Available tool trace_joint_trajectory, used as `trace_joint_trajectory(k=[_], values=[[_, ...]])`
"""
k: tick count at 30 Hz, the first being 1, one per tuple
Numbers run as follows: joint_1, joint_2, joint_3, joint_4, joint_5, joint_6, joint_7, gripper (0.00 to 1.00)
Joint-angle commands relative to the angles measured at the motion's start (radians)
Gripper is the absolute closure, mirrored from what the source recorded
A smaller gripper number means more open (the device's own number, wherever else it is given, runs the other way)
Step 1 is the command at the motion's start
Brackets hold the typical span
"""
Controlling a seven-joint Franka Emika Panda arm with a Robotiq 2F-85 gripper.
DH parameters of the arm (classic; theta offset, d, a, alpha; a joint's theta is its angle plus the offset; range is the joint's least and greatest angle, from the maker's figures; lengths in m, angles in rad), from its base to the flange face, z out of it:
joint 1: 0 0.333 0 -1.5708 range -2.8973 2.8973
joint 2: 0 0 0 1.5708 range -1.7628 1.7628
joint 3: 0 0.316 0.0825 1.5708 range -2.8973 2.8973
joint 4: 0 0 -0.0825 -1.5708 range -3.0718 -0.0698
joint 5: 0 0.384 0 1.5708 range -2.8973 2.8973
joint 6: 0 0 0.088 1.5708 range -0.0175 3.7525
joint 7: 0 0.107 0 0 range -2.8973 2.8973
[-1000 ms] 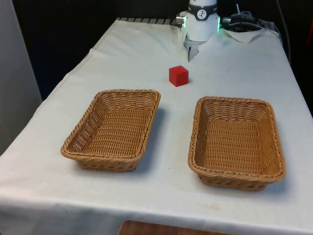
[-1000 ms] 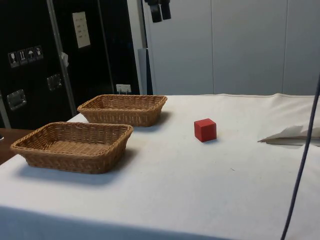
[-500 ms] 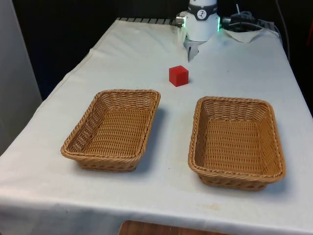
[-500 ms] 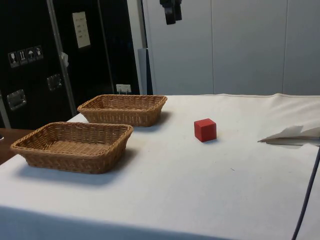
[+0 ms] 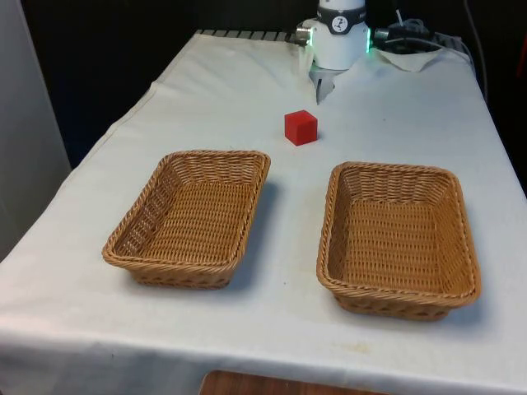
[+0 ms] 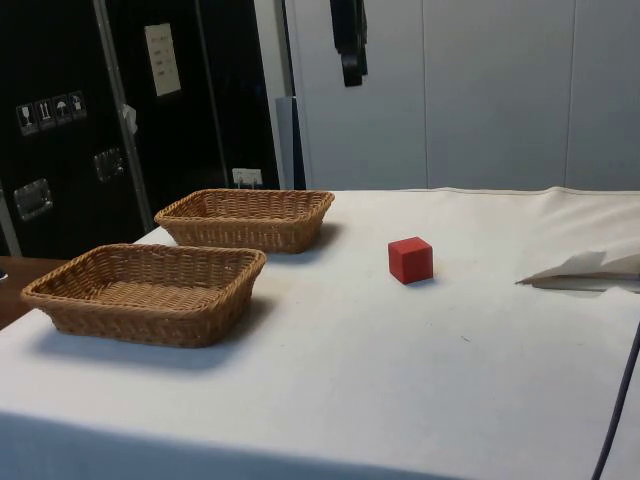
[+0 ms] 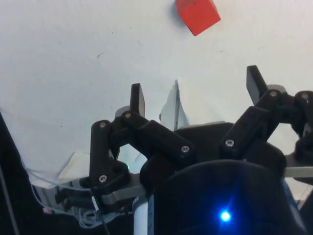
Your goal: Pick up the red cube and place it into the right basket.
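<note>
The red cube (image 5: 300, 127) sat on the white cloth (image 5: 206, 90) beyond the two wicker baskets, roughly between them and apart from both. The right basket (image 5: 398, 237) lay at the front view's right, the left basket (image 5: 192, 216) beside it. The gripper (image 7: 195, 95) hung high above the table, fingers (image 7: 137, 99) spread apart and holding nothing.

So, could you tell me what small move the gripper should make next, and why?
Probably lower toward the red cube: the gripper hangs open and empty high above the table, while the cube sits untouched on the cloth behind the two baskets.
</note>
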Motion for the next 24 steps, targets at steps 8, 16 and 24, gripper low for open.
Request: trace_joint_trajectory(k=[8, 16, 24], values=[[-0.007, -0.006, -0.002, -0.077, -0.009, 0.088, -0.038, 0.00], [-0.016, -0.006, -0.004, -0.148, -0.009, 0.160, -0.076, 0.00], [-0.022, 0.000, -0.009, -0.218, -0.009, 0.242, -0.116, 0.00]])
